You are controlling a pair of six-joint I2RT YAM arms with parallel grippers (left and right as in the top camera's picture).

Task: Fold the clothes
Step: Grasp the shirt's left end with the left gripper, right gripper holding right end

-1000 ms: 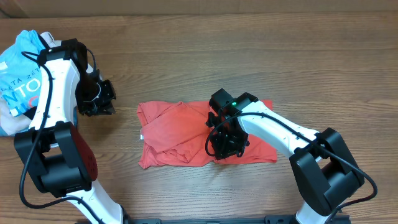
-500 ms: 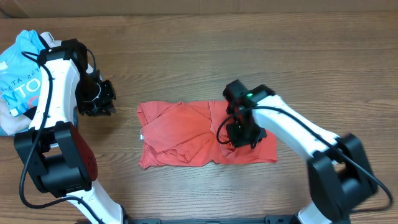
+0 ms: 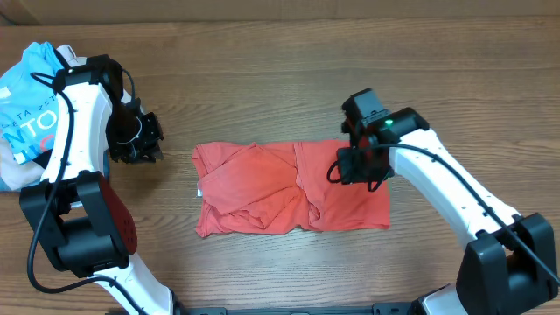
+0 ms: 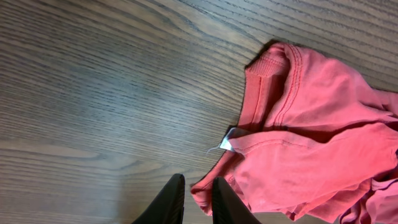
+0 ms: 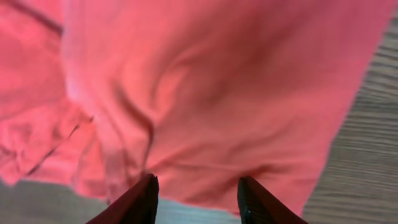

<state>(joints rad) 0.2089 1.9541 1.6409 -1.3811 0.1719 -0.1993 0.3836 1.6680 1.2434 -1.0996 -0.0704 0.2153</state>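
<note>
The coral-red T-shirt (image 3: 254, 188) lies in the middle of the table as a rough rectangle with creased folds. Its lettering is hidden. Its small white tag (image 4: 227, 145) shows at the left edge. My left gripper (image 3: 144, 147) hangs left of the shirt, slightly open and empty. In the left wrist view its fingers (image 4: 196, 200) are well above the wood beside the shirt's corner (image 4: 311, 162). My right gripper (image 3: 354, 171) is over the shirt's right part. In the right wrist view its fingers (image 5: 198, 198) are open and empty above the red cloth (image 5: 217, 93).
A light-blue T-shirt with print (image 3: 26, 114) is heaped at the far left, with pale cloth (image 3: 10, 175) under it. Bare wooden table (image 3: 262, 70) lies behind and in front of the red shirt.
My right gripper has moved right and back, from the shirt's middle to its right part. The shirt's right side now lies flatter. The left arm has not moved.
</note>
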